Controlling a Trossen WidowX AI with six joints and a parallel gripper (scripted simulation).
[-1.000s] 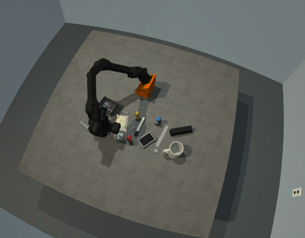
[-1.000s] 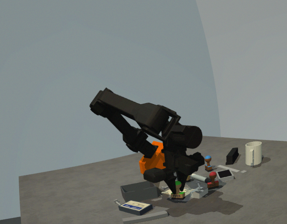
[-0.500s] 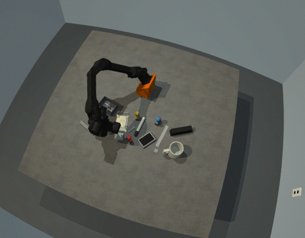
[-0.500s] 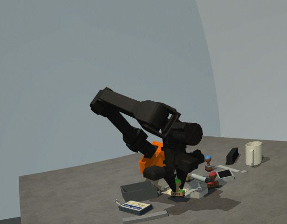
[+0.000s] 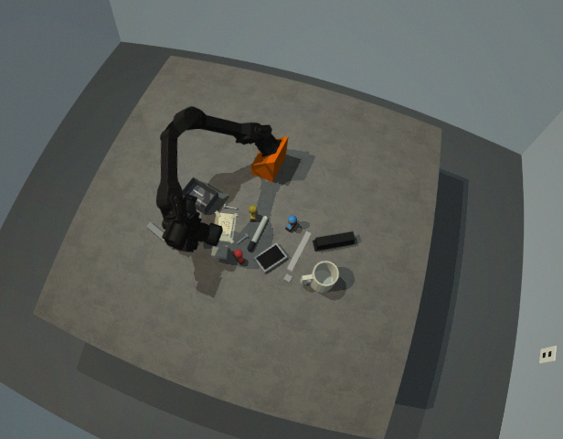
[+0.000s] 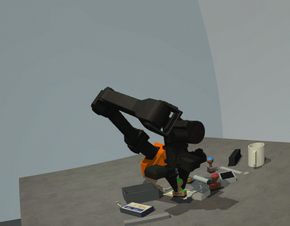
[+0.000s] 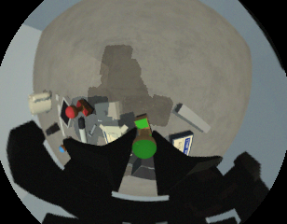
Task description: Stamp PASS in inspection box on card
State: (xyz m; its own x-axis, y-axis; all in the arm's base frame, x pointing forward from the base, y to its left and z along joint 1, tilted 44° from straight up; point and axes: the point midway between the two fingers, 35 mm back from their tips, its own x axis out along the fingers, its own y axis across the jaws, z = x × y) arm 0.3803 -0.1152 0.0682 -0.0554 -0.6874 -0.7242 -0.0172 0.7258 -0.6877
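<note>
The PASS stamp [image 6: 179, 190], green-knobbed, is held just above the bench beside the card [image 6: 189, 193], left of the bench's centre and well in from every edge. The gripper [image 6: 179, 183] is clamped on its handle. This looks like the pick-up step. Next, I judge, carrying it to the ink pad, then pressing it down to ink it.

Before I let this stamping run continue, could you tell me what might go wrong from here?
The end effector grips the green-knobbed wooden PASS stamp standing on the cream inspection card; dragging on lift-off could smear the print. The red-knobbed stamp and white cylindrical marker sit close, so a wide swing could knock them.
</note>
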